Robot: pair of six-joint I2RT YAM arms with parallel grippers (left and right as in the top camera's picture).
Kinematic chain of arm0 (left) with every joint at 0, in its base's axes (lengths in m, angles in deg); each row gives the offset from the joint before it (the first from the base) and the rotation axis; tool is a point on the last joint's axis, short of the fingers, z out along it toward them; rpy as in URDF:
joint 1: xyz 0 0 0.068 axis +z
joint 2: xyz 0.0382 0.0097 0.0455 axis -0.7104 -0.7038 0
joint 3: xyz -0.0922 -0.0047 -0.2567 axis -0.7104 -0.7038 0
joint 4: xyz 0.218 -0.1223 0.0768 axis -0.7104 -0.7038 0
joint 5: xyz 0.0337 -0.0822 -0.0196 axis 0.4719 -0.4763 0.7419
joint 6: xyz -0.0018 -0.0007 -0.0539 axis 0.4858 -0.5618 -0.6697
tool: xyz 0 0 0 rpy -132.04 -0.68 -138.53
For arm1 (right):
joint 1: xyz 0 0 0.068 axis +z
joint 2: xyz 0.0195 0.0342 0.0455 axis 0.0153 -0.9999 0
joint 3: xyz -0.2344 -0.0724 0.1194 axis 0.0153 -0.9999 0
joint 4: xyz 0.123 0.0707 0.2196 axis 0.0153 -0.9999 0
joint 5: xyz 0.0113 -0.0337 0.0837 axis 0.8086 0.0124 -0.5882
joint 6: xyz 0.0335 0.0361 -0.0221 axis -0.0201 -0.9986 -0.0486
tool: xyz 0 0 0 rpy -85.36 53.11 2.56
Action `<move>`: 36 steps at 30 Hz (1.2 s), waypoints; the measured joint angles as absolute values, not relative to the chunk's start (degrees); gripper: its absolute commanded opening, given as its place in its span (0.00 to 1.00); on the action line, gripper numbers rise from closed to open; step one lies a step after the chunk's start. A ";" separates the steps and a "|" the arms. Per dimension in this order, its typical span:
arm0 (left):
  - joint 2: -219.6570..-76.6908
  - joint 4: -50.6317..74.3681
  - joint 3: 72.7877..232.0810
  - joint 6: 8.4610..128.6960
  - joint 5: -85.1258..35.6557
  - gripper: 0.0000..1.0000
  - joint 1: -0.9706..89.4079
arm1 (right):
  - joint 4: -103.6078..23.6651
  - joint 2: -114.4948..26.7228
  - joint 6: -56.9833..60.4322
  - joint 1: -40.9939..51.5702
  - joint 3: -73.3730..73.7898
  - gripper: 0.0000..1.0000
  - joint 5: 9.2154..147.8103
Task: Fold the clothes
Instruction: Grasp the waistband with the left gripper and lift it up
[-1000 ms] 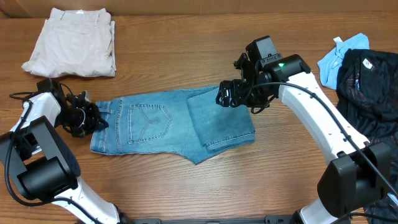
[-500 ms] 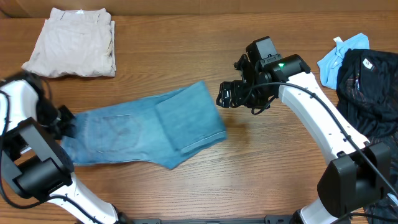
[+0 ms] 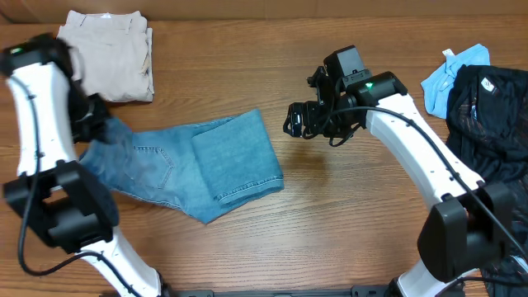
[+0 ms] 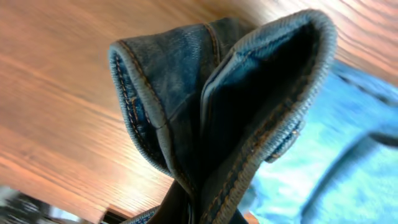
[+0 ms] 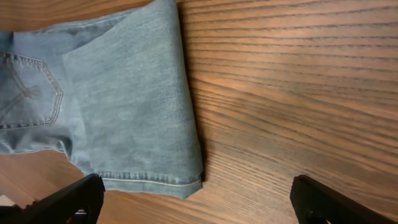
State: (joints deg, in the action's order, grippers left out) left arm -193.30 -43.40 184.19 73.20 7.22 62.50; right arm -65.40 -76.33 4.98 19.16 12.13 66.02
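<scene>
The left tool [image 3: 93, 121], seen from above, is clamped shut on the waistband end of the jeans [image 3: 206, 161], which lie folded across the counter [image 3: 330, 223]. The right tool [image 3: 299, 120] hovers just beside their folded end.

Left wrist camera: the jeans [image 4: 205, 112] bunch up, pinched at the bottom edge.

Right wrist camera: the fingers [image 5: 81, 196] are spread wide and empty above the jeans [image 5: 124, 93].

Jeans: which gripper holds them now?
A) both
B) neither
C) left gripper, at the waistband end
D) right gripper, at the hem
C: the left gripper is shut on the bunched waistband end of the jeans, while the right gripper is open with nothing between its fingers.
</scene>
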 measured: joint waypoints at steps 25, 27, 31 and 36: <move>-193.30 -41.28 185.85 71.02 -3.25 0.04 35.46 | -62.98 -84.57 0.28 14.83 12.02 0.90 70.92; -193.30 -40.21 185.85 70.34 -4.85 0.04 35.03 | -63.15 -84.57 -0.11 14.52 12.02 0.90 71.05; -193.30 -36.51 185.85 68.90 -8.15 0.04 33.85 | -63.19 -84.59 -0.22 14.61 12.02 0.89 71.07; -193.30 -35.31 185.85 68.44 -11.10 0.04 31.38 | -62.71 -84.73 -0.55 14.61 12.02 0.84 71.09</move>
